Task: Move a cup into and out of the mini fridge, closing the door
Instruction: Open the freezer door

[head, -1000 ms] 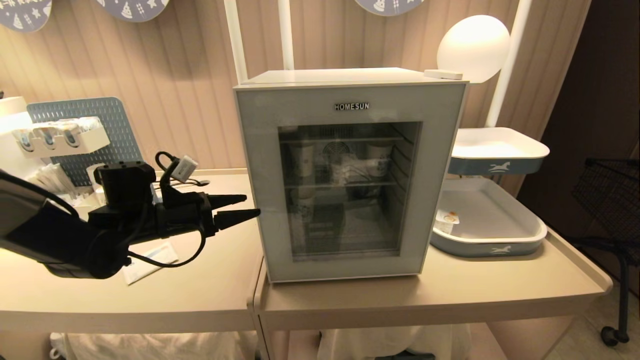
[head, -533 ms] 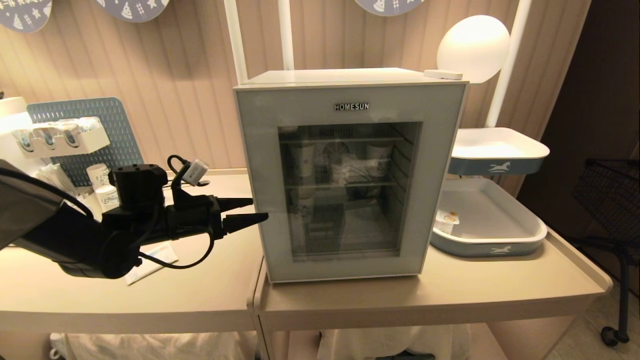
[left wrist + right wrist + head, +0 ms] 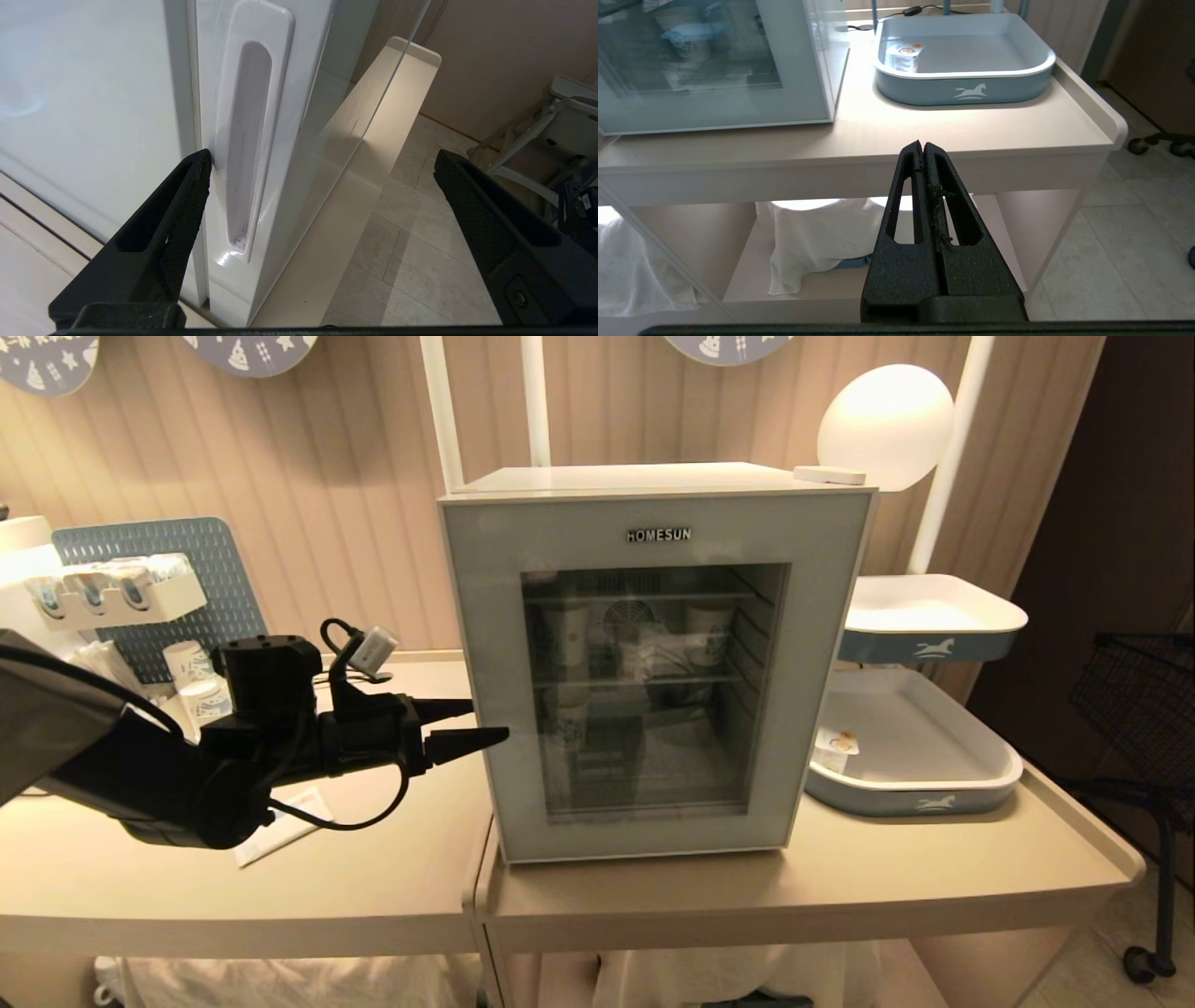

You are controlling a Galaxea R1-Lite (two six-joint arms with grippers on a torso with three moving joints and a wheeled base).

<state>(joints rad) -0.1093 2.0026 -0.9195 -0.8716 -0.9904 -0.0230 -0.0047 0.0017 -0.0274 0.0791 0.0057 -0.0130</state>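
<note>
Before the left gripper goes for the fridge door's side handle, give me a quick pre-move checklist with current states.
1. Left gripper open: ok.
2. Handle recess lined up between the fingers: ok, one fingertip at its edge.
3. Door shut: ok, it looks flush.
4. Right gripper shut, low in front of the table: ok.
5. Target cup's place: cannot tell.

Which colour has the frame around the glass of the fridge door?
Grey, around a dark glass window; the door shows best in the head view.
</note>
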